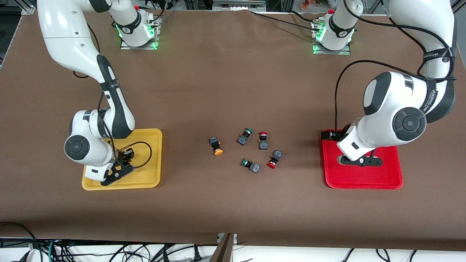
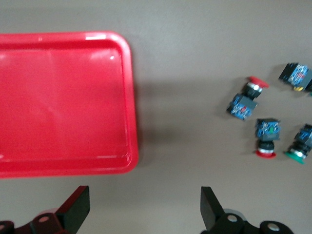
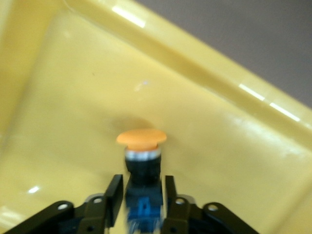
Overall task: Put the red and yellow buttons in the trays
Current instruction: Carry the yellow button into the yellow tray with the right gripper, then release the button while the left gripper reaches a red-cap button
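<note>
From the front, your right pincer [image 1: 122, 171] sits low over the yellow tray [image 1: 151, 160], and what it carries is hidden here. The left pincer [image 1: 360, 161] hangs over the red tray [image 1: 386, 178]. Between the trays, on the brown worktop [image 1: 233, 72], lie one yellow-capped button [image 1: 216, 146], two red-capped buttons [image 1: 263, 140] [image 1: 274, 159] and two green-capped ones [image 1: 245, 136] [image 1: 250, 165]; clustered this tightly, a reach for a red one could nudge or catch a green.

In the left wrist view, the left pincer's fingers [image 2: 75, 214] stand wide apart, holding nothing. The red tray [image 2: 131, 97] is glossy moulded plastic with a raised rim and rounded corner.

In the right wrist view, the right pincer [image 3: 141, 195] opens around a yellow button's dark blocky body, its smooth domed cap pointing out over the slick yellow tray floor [image 3: 219, 146]. Released at this tilt, the round cap could let it roll or skid toward the rim.
</note>
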Robot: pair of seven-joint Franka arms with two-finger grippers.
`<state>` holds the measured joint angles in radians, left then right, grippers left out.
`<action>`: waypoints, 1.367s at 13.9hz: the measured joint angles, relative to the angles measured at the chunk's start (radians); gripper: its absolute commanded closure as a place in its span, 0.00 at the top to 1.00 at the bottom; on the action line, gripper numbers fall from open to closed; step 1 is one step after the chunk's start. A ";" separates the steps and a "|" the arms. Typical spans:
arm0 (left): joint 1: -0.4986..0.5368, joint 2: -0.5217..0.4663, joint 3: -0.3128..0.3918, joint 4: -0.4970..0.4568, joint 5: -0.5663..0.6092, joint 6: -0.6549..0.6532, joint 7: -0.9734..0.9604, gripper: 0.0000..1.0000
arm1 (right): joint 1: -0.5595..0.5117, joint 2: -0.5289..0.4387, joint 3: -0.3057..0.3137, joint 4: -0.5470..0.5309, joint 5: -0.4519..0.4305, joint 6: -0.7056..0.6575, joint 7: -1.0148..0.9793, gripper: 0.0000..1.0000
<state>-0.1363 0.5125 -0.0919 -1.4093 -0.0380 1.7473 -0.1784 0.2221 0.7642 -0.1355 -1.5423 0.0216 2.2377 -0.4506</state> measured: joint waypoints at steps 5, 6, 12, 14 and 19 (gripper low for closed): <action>-0.057 0.094 -0.002 -0.001 -0.039 0.098 -0.007 1.00 | 0.055 -0.048 0.031 0.138 0.133 -0.239 0.122 0.82; -0.072 0.115 -0.003 -0.001 -0.057 0.124 -0.013 1.00 | 0.089 -0.059 0.035 0.161 0.138 -0.263 0.192 0.82; -0.170 0.172 -0.004 0.000 -0.065 0.210 -0.154 1.00 | 0.354 0.002 0.047 0.168 0.145 -0.126 0.610 0.82; -0.195 0.187 -0.004 -0.001 -0.065 0.239 -0.186 1.00 | 0.405 0.050 0.046 0.168 0.145 -0.057 0.672 0.82; -0.255 0.239 -0.003 -0.032 -0.065 0.344 -0.277 1.00 | 0.438 0.111 0.046 0.168 0.147 0.059 0.782 0.82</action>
<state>-0.3916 0.7512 -0.0954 -1.4413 -0.1027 2.0911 -0.4551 0.6606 0.8757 -0.0896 -1.3739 0.1682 2.2963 0.3317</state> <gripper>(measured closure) 0.000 0.176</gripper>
